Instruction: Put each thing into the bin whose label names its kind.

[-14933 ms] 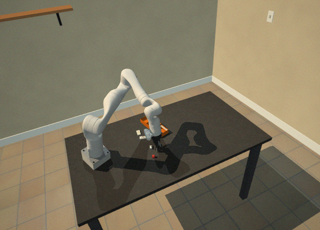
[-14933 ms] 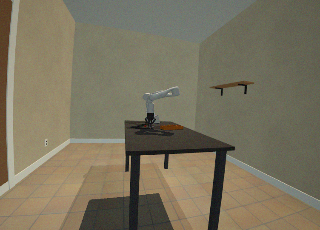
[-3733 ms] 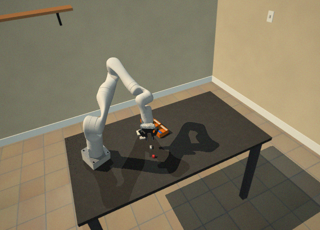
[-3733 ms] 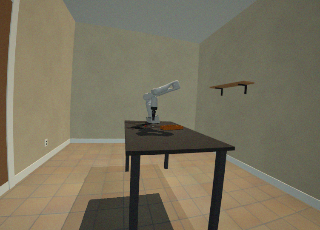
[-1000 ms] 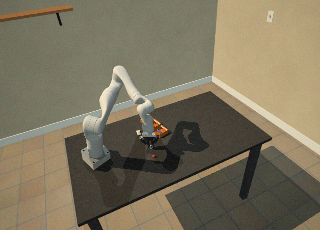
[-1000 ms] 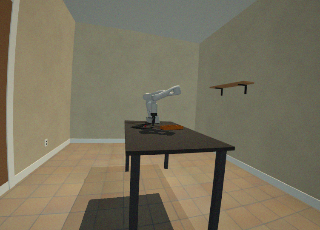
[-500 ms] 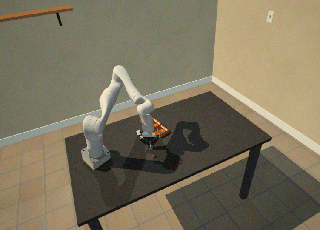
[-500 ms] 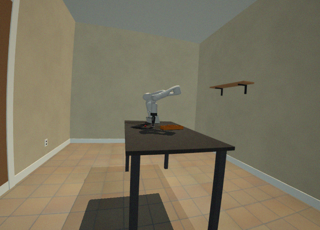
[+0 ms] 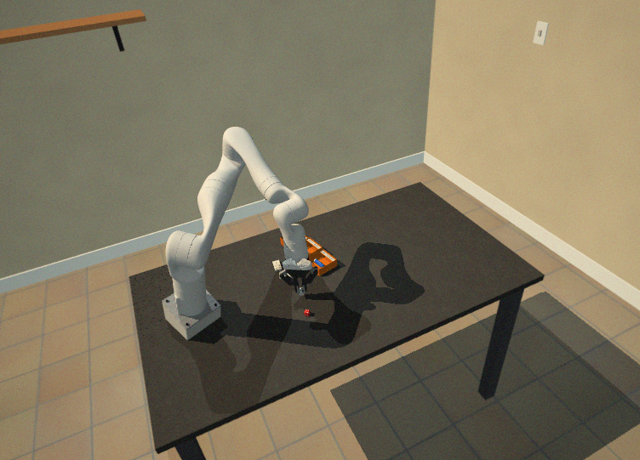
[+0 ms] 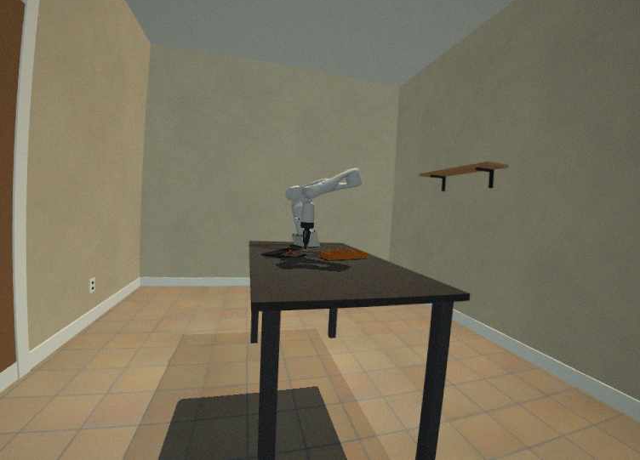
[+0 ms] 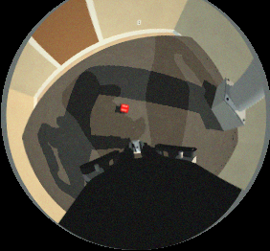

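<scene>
My gripper (image 9: 300, 289) hangs just above the dark table, in front of the orange bins (image 9: 316, 256). It is shut on a small grey metal piece (image 11: 136, 147), which shows between the fingertips in the wrist view; I cannot tell its kind. A small red cube (image 9: 306, 312) lies on the table a little in front of the gripper, and it shows in the wrist view (image 11: 123, 108) too. A blue thing (image 9: 318, 262) lies inside one bin compartment. The bin labels are too small to read.
A small white thing (image 9: 277, 264) lies on the table beside the wrist, to the left of the bins. The arm's base (image 9: 190, 315) stands at the table's left side. The bins also show in the exterior view (image 10: 342, 254).
</scene>
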Motion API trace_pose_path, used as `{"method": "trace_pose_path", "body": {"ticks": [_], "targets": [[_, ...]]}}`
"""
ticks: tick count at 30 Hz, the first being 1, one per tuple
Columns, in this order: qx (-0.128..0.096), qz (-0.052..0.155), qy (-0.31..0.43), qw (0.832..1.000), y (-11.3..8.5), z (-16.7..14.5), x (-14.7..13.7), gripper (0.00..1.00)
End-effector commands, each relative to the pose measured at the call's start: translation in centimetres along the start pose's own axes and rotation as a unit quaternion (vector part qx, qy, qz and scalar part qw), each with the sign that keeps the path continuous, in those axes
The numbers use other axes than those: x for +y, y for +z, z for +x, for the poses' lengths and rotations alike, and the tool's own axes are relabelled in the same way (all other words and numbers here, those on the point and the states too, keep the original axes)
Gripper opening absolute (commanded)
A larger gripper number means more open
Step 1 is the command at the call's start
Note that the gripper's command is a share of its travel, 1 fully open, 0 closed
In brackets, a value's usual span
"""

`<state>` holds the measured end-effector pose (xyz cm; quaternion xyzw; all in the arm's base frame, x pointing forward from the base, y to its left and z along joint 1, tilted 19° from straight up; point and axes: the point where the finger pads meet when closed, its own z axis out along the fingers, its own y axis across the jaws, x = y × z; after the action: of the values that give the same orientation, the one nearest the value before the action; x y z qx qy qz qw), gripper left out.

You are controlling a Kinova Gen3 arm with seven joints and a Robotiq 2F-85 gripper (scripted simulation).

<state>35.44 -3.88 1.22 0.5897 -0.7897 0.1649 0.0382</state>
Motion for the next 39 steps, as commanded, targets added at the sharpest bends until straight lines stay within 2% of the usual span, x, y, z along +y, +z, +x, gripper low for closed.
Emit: {"method": "trace_pose_path", "body": {"ticks": [1,7,11,31,39], "targets": [[-0.008,0.000,0.002,1.000,-1.4,-0.5,0.1,0.10],[-0.008,0.000,0.001,1.000,-3.4,-0.6,0.0,0.10],[-0.008,0.000,0.000,1.000,-4.1,-0.6,0.0,0.10],[-0.006,0.001,-0.005,1.000,-4.1,-0.2,0.1,0.10],[-0.005,-0.003,-0.002,1.000,-4.0,-5.2,0.6,0.10]]}}
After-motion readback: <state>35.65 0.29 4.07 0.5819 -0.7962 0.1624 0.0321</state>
